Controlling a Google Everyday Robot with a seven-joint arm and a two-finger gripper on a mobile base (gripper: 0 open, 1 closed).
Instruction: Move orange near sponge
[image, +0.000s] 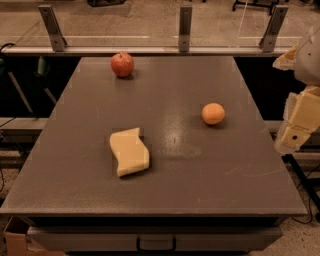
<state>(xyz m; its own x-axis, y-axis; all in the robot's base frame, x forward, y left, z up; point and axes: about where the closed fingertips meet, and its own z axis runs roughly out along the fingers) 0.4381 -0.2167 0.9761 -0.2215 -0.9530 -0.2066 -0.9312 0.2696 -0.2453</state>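
Sponge (129, 151) is laid on surface (75, 190) as target; orange (213, 113) is left apart, ungrasped; gripper (300, 120) is held off-edge right, state unclear.

Foam sponge (130, 151); plastic end effector (298, 125), rt edge

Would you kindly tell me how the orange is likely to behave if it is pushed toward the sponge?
The orange looks round and smooth, so a push would probably send it rolling across the flat table, perhaps past the sponge. Its skin may slip in a grasp. The gripper hangs beyond the table edge nearest the orange.
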